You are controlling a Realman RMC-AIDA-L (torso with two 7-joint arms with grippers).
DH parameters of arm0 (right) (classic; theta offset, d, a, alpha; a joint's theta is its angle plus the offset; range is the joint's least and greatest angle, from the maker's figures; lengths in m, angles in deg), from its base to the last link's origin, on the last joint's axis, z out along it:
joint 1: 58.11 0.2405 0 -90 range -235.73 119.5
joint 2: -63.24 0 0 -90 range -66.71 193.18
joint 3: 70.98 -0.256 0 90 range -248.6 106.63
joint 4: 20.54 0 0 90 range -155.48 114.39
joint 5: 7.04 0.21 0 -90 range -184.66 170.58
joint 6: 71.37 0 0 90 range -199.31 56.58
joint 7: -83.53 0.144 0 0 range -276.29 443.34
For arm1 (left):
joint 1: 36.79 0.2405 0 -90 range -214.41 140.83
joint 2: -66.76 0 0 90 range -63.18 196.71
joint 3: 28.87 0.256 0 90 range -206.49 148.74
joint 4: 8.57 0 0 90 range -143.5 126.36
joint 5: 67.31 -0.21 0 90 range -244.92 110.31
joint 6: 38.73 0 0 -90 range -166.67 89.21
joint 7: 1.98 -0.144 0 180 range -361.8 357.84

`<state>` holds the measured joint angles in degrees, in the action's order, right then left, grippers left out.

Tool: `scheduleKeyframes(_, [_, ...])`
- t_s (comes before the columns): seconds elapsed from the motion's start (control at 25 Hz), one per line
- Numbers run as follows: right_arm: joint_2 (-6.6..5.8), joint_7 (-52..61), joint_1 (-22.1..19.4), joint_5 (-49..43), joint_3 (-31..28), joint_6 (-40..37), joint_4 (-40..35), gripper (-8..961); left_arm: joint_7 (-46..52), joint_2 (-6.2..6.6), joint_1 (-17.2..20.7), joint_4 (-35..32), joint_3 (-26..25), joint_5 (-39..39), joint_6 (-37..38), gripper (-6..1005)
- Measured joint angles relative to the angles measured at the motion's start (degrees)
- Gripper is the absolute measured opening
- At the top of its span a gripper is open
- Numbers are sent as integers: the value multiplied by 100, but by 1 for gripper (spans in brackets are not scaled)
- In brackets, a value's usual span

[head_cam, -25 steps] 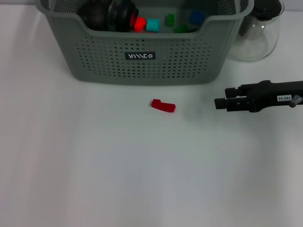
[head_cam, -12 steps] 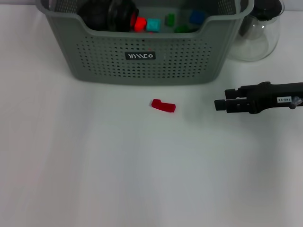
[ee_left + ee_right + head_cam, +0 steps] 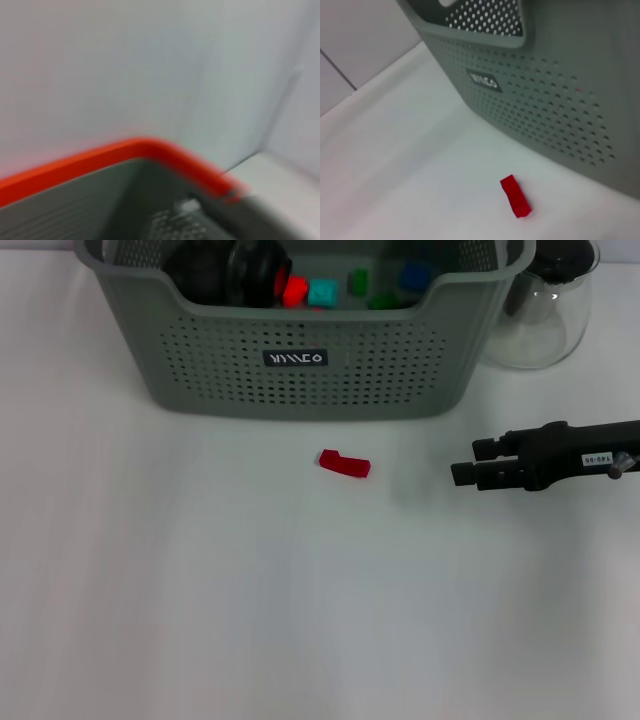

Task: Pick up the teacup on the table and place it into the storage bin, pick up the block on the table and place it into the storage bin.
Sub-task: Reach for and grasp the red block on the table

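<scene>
Clutter fills the storage bin [image 3: 300, 370] at the back of the white table [image 3: 200, 590]: a dark rounded object [image 3: 228, 272] at its left end, then a red block [image 3: 294, 290], a cyan block [image 3: 323, 292], a green block [image 3: 358, 282] and a blue block [image 3: 414, 276], all partly cut off by the bin's front wall. A clear glass carafe [image 3: 545, 310] stands just beside the bin's right end, its top out of frame. The red block on the table [image 3: 345, 463] lies alone in front of the bin, below and a little right of the black label [image 3: 296, 358], with bare table between it and the right gripper [image 3: 465, 462]. That gripper reaches in from the right at about the block's level, well apart from it, its two fingertips standing slightly apart with nothing between them. No teacup can be picked out for certain; the dark object is too hidden to name. The left wrist view is blurred, showing only an orange-edged grey rim [image 3: 150, 150]; the left gripper is not seen.
</scene>
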<state>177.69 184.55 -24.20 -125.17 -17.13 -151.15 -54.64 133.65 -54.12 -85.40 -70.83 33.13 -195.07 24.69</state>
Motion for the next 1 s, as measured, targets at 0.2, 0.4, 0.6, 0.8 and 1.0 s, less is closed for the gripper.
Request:
scheduleKeyframes(0.2, [13,-104,43,-6,3,-109,-1,676,-1473,-170,1185,-1330,-480,2052,2005,842])
scheduleKeyframes(0.4, [96,-268,208,-24,37,-185,-1,675,-2700,-272,1781,-1201,-1411,2806,4644,846])
scheduleKeyframes(0.6, [251,-282,528,-315,104,-44,-2,670,-3534,-371,2347,-936,-1245,2299,5103,847])
scheduleKeyframes(0.8, [469,-280,894,-761,255,315,-25,661,-3878,-388,2482,-605,-1095,1662,5026,847])
scheduleKeyframes(1.0, [578,-279,1112,-880,696,740,36,652,-3911,-393,2569,-589,-931,1406,4986,847])
